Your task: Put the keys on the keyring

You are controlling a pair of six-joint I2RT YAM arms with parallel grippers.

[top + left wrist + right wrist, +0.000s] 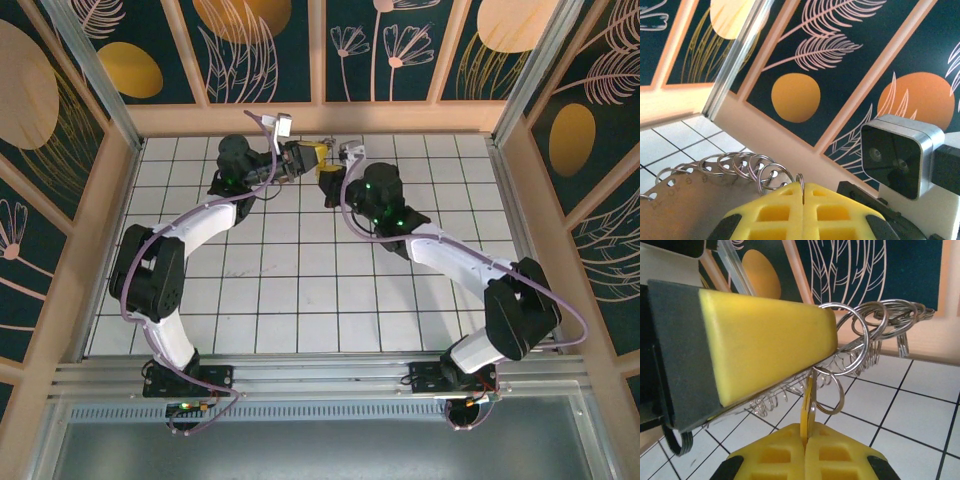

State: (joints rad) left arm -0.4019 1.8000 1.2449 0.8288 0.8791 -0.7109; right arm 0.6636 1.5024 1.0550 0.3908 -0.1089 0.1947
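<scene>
left end effector [803, 200]: 1, clamped on keyring [758, 170] | right end effector [805, 442]: 1, clamped on key [805, 407] head | key: 1, just beneath keyring rim | keyring: 1, small rim rings overlapped, uncounted | both above far worktop [300, 290]

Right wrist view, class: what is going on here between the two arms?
The left gripper is shut on the large silvery metal keyring, strung with small split rings, holding it above the white tiled table. The right gripper is shut on the small yellow-headed key, held edge-on just under those rings. Whether the key is threaded yet I cannot tell.
</scene>
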